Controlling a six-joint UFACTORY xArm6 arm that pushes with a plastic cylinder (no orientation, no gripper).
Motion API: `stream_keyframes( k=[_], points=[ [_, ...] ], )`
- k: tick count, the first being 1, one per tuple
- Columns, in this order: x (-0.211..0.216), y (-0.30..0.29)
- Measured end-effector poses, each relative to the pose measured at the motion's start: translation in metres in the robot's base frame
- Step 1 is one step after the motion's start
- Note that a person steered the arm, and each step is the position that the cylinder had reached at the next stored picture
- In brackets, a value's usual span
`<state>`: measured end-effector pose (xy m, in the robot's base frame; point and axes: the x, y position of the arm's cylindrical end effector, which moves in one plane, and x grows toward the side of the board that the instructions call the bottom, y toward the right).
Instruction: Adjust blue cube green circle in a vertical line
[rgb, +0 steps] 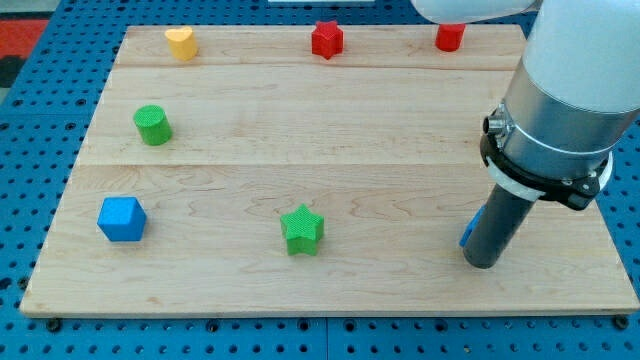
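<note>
The blue cube (122, 218) sits near the board's lower left. The green circle (153, 124) stands above it, a little to the right, at the view's left. My tip (481, 262) is at the lower right of the board, far from both. It touches a blue block (468, 231) that is mostly hidden behind the rod, shape unclear.
A green star (302, 230) lies at the bottom centre. Along the top edge are a yellow block (181, 42), a red star (327, 39) and a red block (449, 37). The wooden board (330, 110) rests on a blue pegboard table.
</note>
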<state>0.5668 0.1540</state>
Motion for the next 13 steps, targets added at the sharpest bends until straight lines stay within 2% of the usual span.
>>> stream_keyframes(
  k=[1,2,3,4,5,6,7,8,9,10,12,13],
  points=[
    [-0.001,-0.018],
    [0.024,-0.068],
    [0.049,-0.161],
    [0.049,-0.279],
    [0.04,-0.372],
    [-0.006,-0.377],
    [-0.027,-0.377],
    [-0.028,-0.383],
    [-0.036,-0.445],
    [-0.064,-0.424],
    [-0.088,-0.334],
    [-0.122,-0.367]
  ],
)
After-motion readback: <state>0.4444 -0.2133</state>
